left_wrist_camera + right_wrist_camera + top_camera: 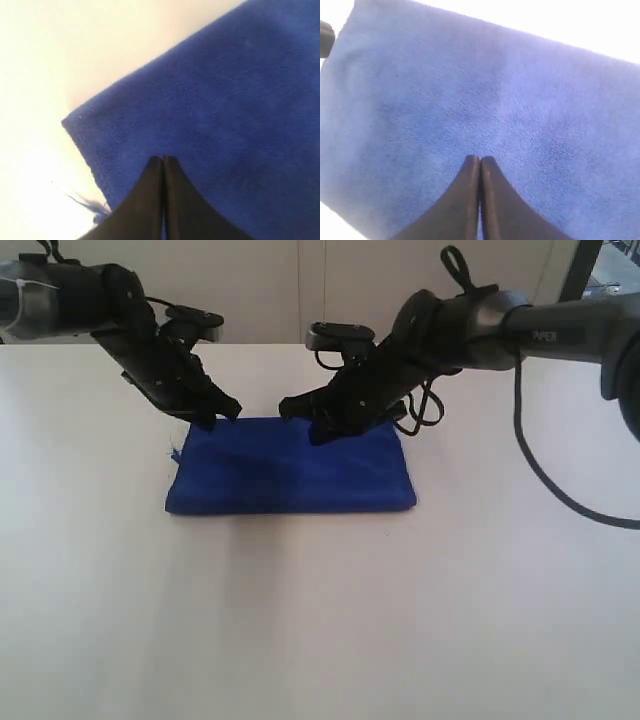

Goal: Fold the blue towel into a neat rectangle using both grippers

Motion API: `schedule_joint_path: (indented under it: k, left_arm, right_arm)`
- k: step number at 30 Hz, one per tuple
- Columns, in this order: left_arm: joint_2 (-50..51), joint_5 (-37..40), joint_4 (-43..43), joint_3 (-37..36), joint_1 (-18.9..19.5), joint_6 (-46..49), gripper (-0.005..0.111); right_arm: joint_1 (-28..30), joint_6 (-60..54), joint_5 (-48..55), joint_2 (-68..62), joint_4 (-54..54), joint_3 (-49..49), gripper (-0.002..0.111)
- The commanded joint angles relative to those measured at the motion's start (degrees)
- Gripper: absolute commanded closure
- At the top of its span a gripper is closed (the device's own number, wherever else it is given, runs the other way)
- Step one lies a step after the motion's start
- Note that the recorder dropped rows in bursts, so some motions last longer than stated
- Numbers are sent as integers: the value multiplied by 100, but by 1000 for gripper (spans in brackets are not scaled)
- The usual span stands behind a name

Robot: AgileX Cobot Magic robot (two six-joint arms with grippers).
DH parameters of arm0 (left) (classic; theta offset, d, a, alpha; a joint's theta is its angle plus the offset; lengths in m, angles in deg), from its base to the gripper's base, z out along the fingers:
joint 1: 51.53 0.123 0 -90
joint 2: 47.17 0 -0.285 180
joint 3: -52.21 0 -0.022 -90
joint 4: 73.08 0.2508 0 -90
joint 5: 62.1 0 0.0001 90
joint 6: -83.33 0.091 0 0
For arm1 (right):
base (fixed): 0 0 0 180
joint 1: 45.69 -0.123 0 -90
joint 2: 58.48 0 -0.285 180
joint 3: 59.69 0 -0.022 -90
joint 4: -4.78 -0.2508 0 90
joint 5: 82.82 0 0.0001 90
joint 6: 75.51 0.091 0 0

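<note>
Blue and soft, the towel (290, 475) lay folded (edges nearly even) on the white table (320, 630), the left gripper (163, 159) and right gripper (480, 160) both closed and empty at its arm-side edge, where a sideways drag might rumple its top layer.
</note>
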Motion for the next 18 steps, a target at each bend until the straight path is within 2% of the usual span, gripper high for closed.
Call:
schedule_joint_path:
  k: [1,5,10,18]
  left_arm:
    - [-277,591,-125,12,17,173,107]
    - [-380,887,-114,-70,17,181,107]
    - [-657,595,-15,-651,108,-400,107]
    - [-1240,574,84,-1670,699,-868,107]
  right_arm:
    - [82,3,290,258,522,17,108]
    - [266,592,718,469,1210,29,108]
    - [643,864,1019,847,1750,257,108]
    - [1394,970,756,1537,1751,1532,108]
